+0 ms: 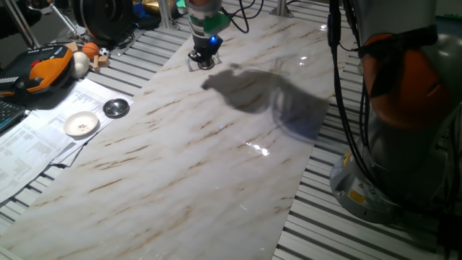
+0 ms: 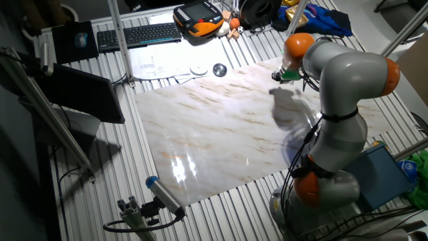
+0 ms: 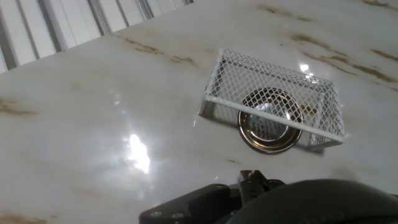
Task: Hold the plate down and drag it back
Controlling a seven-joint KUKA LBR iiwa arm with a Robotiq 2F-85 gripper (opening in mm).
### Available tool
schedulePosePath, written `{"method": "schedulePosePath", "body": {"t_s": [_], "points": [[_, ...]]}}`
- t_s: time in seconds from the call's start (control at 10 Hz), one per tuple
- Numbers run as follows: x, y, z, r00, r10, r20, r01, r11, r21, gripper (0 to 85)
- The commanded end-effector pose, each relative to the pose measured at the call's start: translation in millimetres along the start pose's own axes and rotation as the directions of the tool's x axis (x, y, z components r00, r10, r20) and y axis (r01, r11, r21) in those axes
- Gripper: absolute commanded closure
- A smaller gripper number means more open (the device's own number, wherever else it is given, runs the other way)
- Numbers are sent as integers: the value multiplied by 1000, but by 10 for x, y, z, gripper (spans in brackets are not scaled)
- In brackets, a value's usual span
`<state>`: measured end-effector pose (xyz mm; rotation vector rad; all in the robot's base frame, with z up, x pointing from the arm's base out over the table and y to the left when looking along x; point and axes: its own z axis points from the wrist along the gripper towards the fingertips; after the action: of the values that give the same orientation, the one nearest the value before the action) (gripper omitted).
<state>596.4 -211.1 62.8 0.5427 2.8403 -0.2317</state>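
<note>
A pale marble board (image 1: pixel 216 159) covers the slatted table, and the grey and orange arm (image 2: pixel 334 100) reaches over its far side. The gripper (image 1: pixel 204 58) hangs low over the board near that edge, a blue light glowing on it. Its fingers are together, with nothing between them. Just ahead of the gripper, in the hand view, sits a white wire mesh basket (image 3: pixel 273 87). The plate (image 3: pixel 270 121) lies flat on the board at the basket, seen partly through the mesh, its near edge poking out below the basket's front rim.
</note>
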Motion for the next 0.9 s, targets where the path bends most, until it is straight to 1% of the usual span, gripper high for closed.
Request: {"method": "schedulePosePath", "body": {"t_s": [0.0,0.1,0.2,0.5,0.6,0.8], "points": [[-7,-22,33,1000,-6,14,6,1000,8,850],[-16,-35,76,999,-9,32,8,1000,13,850],[-32,-42,116,999,-9,42,8,1000,17,850],[-121,-109,158,999,-21,36,21,1000,5,850],[-147,-128,174,999,-23,43,23,1000,5,850],[-165,-148,210,998,-24,57,24,1000,4,850]]}}
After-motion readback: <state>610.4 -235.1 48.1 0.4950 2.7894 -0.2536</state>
